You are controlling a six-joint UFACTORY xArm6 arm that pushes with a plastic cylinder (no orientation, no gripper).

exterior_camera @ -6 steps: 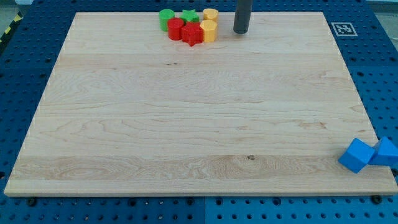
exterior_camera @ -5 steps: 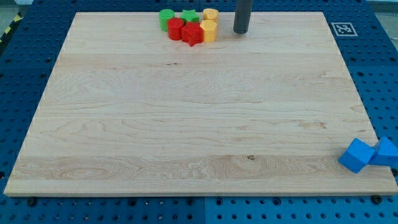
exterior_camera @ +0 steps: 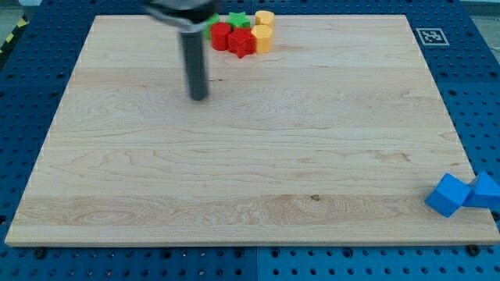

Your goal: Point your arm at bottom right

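My tip (exterior_camera: 199, 97) rests on the wooden board (exterior_camera: 250, 179) in its upper left part, below and to the left of a cluster of blocks at the top edge. The cluster holds a red cylinder (exterior_camera: 220, 35), a red star-like block (exterior_camera: 242, 43), a green star-like block (exterior_camera: 237, 19), and two yellow blocks (exterior_camera: 263, 17) (exterior_camera: 262, 37). A green cylinder there is mostly hidden behind the rod. Two blue blocks (exterior_camera: 448, 194) (exterior_camera: 486, 190) sit at the board's bottom right edge, far from my tip.
A black-and-white marker tag (exterior_camera: 430, 36) sits at the board's top right corner. The board lies on a blue perforated table (exterior_camera: 23, 117).
My tip moved from the right of the cluster at the top edge to down and left of it. The rod now covers the green cylinder. The blocks did not move.
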